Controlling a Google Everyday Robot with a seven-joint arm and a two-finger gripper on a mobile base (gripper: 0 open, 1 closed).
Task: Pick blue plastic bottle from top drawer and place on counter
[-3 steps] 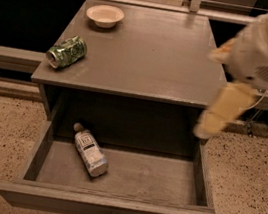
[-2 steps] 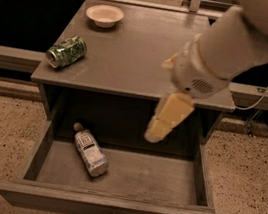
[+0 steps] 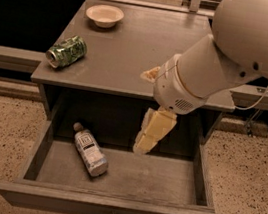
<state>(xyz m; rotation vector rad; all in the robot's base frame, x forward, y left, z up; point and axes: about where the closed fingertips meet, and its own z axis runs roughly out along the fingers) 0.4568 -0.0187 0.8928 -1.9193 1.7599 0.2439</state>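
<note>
Fingers (image 3: 151, 132): mine hang at the middle of the frame, pointing down and a little left, over the open top drawer (image 3: 113, 208) and in front of the counter's front edge. They carry nothing; whether they are spread or pressed together I cannot tell from this angle.
Blue plastic bottle (image 3: 90, 150): it lies on its side on the drawer floor, lower left of centre, with its white cap toward the upper left and its base toward the drawer front. It is left of my fingers and apart from them.
Counter (image 3: 132, 53): a crushed green can (image 3: 66, 52) sits near its left edge and a pale bowl (image 3: 104, 15) at the upper left.
Step in hand: I judge this to be the reach into the drawer, with the pick not yet made.
Next move: I need to shift left and lower, and turn my wrist so the fingers straddle the bottle across its width, not along it.
Care: the bottle is round and may roll on the drawer floor if nudged. My arm (image 3: 216, 66) must also stay off the counter's front edge.
</note>
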